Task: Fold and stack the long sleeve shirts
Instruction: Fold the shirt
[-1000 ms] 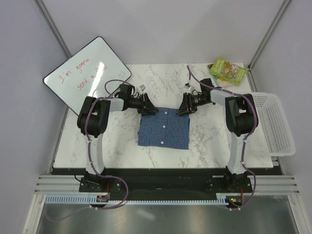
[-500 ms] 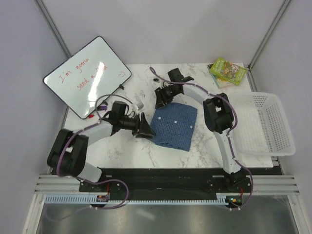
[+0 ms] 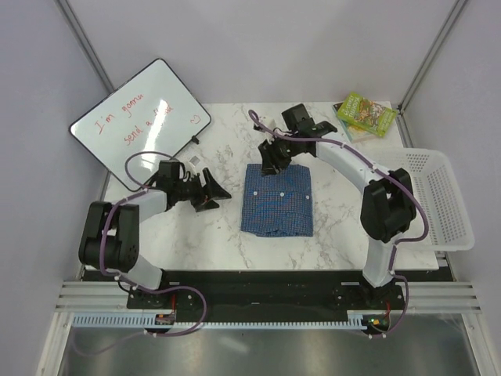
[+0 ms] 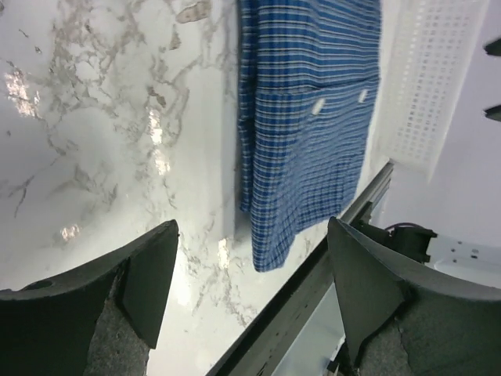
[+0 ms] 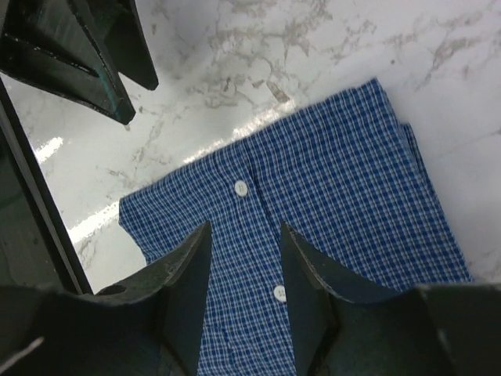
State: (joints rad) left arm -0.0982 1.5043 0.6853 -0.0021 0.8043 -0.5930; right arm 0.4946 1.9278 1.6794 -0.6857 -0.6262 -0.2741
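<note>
Blue finely checked shirt (image 3: 276,200), one item, folded to a compact rectangle. It lies flat near the middle of the table (image 3: 196,235), which has a white marble-patterned top. The button placket faces up, with small white buttons showing along it, and layered fold edges are visible on the near side. Left end effector (image 4: 252,227): low over the table to the left of the shirt and apart from it, pointing toward it. Its jaws are spread wide and hold nothing, and bare marble shows between its dark fingers (image 4: 149,274). Right end effector (image 5: 245,228): at the far edge of the shirt, over the placket, with the arm reaching in from the right. Its jaws are parted with flat cloth in sight between them and nothing clamped. The tips do not touch the cloth. Basket (image 3: 442,200): white mesh plastic, at the right edge of the table, overhanging it, well apart from the shirt. Whiteboard (image 3: 141,121): black-rimmed, with red handwriting, tilted at the far left corner and partly off the table. Box (image 3: 366,113): green, printed, at the far right corner, resting on another flat item of the same kind.
</note>
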